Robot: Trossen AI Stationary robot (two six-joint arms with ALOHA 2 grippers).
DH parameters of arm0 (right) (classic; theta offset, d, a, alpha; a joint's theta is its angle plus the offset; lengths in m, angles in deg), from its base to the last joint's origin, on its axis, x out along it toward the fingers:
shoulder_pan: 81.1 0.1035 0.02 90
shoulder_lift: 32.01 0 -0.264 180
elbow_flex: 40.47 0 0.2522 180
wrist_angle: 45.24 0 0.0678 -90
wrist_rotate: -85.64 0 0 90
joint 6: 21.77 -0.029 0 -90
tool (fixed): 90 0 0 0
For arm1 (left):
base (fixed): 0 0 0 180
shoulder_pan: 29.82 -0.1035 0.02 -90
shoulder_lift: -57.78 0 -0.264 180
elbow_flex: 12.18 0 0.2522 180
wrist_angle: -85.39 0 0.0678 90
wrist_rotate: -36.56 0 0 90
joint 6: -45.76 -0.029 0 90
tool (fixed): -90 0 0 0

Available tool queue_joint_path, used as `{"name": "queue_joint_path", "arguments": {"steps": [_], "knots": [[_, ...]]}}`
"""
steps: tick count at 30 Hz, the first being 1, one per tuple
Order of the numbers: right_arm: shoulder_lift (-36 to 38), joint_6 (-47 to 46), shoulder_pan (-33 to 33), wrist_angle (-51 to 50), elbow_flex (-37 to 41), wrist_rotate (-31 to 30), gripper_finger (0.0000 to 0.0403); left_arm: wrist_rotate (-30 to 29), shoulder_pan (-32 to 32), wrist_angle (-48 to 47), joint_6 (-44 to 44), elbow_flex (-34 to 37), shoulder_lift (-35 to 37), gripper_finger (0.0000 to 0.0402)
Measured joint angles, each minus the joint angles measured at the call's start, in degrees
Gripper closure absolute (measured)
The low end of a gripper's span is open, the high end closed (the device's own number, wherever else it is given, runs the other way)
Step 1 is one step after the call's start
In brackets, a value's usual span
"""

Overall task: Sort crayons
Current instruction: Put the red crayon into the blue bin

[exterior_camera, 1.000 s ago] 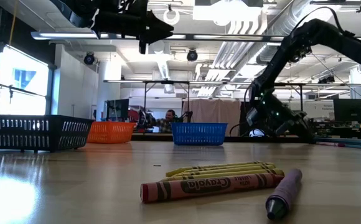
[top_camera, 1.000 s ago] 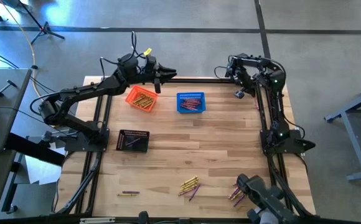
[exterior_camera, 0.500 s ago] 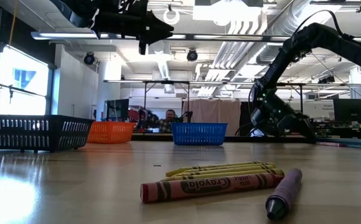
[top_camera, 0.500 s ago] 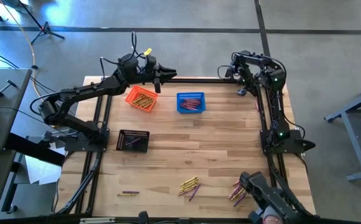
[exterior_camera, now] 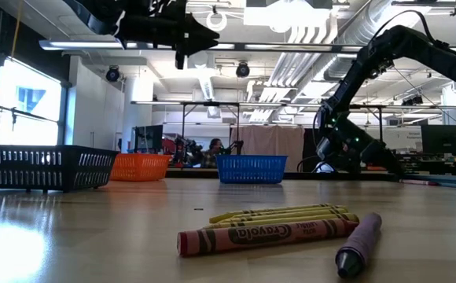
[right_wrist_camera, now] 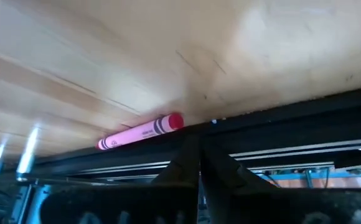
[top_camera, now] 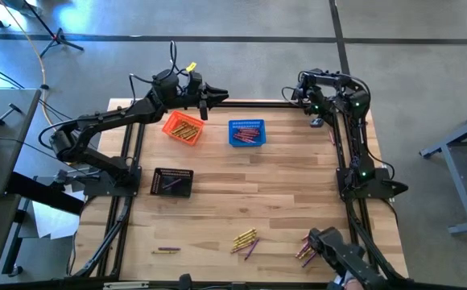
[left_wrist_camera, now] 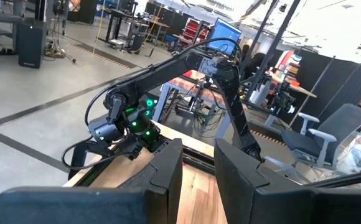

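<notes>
Your right gripper (right_wrist_camera: pixel 199 163) hangs low at the table's far right corner, fingers pinched shut on nothing, a pink crayon (right_wrist_camera: pixel 142 131) lying just beyond them against the frame. Open up next. Your left gripper (left_wrist_camera: pixel 197 163) waits part-open, empty, above the orange basket (top_camera: pixel 182 127).

The blue basket (top_camera: pixel 246 133) serves as landmark on the table (top_camera: pixel 282 181). Just to its left sits the orange basket (top_camera: pixel 182 127), and farther left and nearer the front edge, the black basket (top_camera: pixel 172 182). Each holds crayons. Well in front of the blue basket lies a loose cluster of crayons (top_camera: pixel 245 240); another cluster (top_camera: pixel 306 250) lies right of that, and two crayons far to its left. A lone crayon (right_wrist_camera: pixel 140 132) rests against the table's frame
</notes>
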Motion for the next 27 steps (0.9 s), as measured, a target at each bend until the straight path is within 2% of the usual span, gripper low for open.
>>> {"name": "queue_joint_path", "arguments": {"steps": [3,7,8,16,19,21,27], "knots": [[0.0,2.8,0.5,-0.1,0.1,1.3,0.0403,0.0,0.0,0.1,0.0,0.0,0.2,0.0321],[-0.2,7.8,1.7,-1.2,0.2,12.0,0.0403,0.0,0.2,0.2,0.0,0.0,1.2,0.0321],[-0.2,8.4,2.0,-1.2,0.2,13.0,0.0403,0.0,0.3,0.2,0.0,0.0,1.4,0.0321],[0.0,9.3,2.8,-0.6,0.2,14.4,0.0403,0.0,0.9,-0.2,-0.1,0.0,4.4,0.0321],[1.3,7.2,2.7,1.8,-0.2,10.7,0.0403,0.0,0.9,-0.1,-0.1,0.0,5.5,0.0321],[1.9,5.8,2.1,2.6,-1.7,10.5,0.0403,0.0,0.9,-0.1,-0.1,0.0,5.9,0.0321],[9.3,1.9,1.4,4.2,-8.2,20.4,0.0403,0.0,0.8,-0.2,-0.1,0.0,6.1,0.0321]]}}
